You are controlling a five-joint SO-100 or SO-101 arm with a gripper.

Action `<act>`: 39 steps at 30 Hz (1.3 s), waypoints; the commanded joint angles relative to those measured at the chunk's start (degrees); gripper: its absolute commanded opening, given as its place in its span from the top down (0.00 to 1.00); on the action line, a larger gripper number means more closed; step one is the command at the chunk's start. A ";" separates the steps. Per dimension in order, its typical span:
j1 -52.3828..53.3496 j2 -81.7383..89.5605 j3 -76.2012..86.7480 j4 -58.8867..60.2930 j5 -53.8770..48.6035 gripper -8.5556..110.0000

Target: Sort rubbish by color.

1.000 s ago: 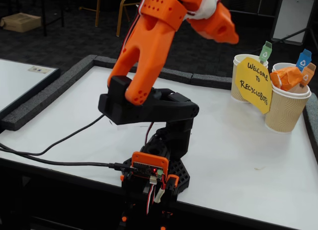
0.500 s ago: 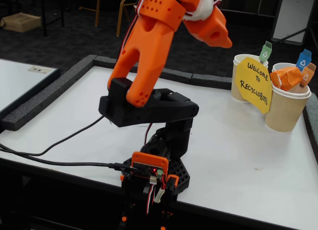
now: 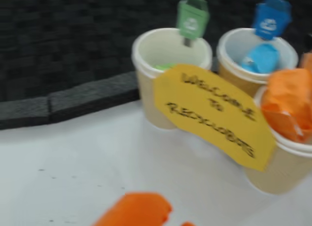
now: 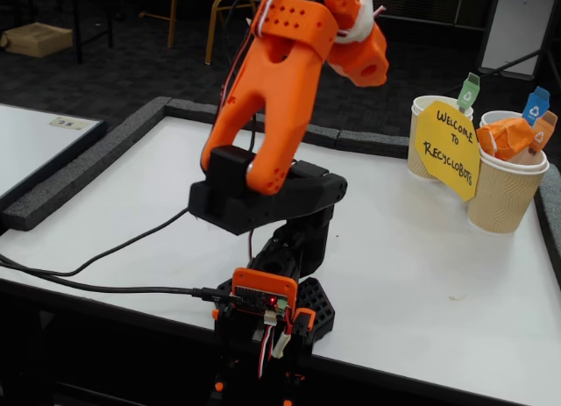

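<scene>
The orange wad sits heaped in the nearest cup at the right of the wrist view, bulging above the rim; the sky blue wad lies inside the cup behind it, under a blue bin tag; a sliver of light green wad shows low inside the left cup, which carries a green bin tag. In the fixed view only the orange wad can be made out, on top of the front cup; the yellow sign leans across the cups, and in the wrist view it covers the gap between the left and front cups. The cups stand together at the far right of the white surface, which is edged by grey foam strips. The end effector is raised high above the surface, well apart from the cups; only an orange tip enters the wrist view at the bottom; whether its fingers are spread or pressed together cannot be told; nothing is seen between them.
</scene>
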 commanded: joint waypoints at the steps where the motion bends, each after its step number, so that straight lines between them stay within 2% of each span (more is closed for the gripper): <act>1: -4.92 -0.18 1.41 -4.13 3.43 0.93; 8: -11.60 -0.18 9.84 -12.13 11.25 0.93; 17: -17.23 -0.18 26.54 -27.25 28.12 0.93; 25: -17.14 0.44 42.63 -38.14 38.50 0.93; 33: -14.68 6.50 51.33 -38.06 50.19 0.93; 39: -14.50 15.47 56.25 -32.70 51.42 0.92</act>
